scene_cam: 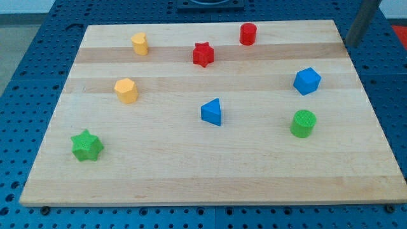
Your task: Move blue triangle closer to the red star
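The blue triangle [212, 112] lies near the middle of the wooden board [191, 172]. The red star [203, 54] lies straight above it toward the view's top, a clear gap between them. My rod comes down at the view's top right, and my tip [351, 44] is at the board's top right corner, far from both blocks and touching none.
A red cylinder [248, 34] is right of the star near the top edge. A blue cube-like block [307, 81] and a green cylinder [303, 123] are at the right. Two yellow blocks [140, 44] [126, 90] are at the left, and a green star [86, 145] at the lower left.
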